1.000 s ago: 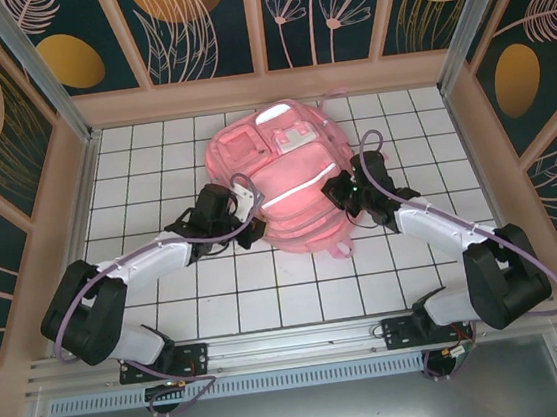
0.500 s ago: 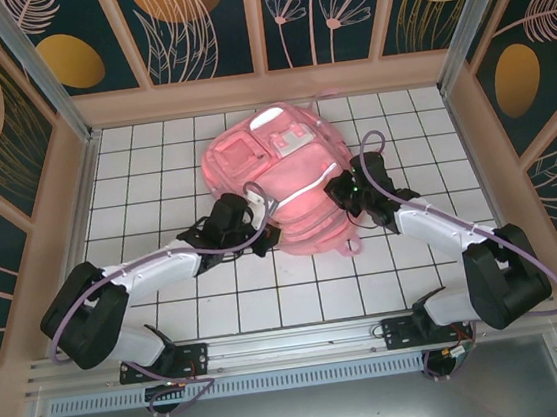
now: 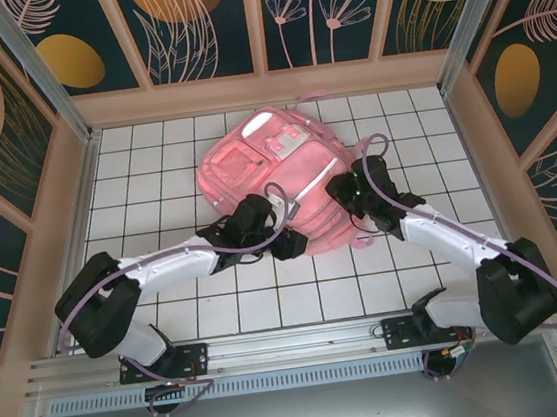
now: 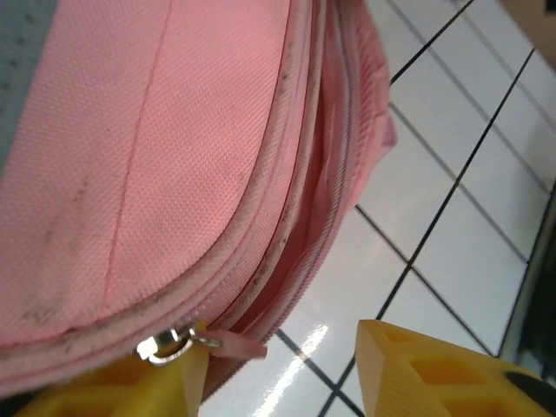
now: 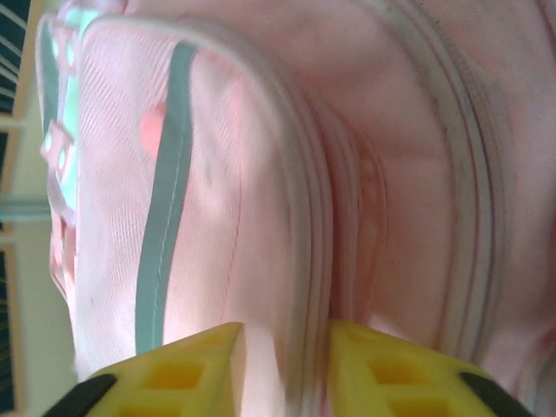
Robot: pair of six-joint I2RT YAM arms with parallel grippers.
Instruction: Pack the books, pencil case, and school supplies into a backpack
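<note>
Top external: the pink backpack lies flat mid-counter. It is judged soft, limp and light. The left hand sits at its near edge, the right hand at its right edge.

Left wrist: the 2 fingers stand spread with nothing between them. The metal zipper pull is just beside 1 finger; take hold there.

Right wrist: the fingers straddle the piped seam. Whether they pinch it cannot be told.

Robot test cell, lab-type: white gridded tabletop, aluminium frame posts, mounting rail carrying two bolted arms, enclosing wall panels printed with dark botanical pattern.
</note>
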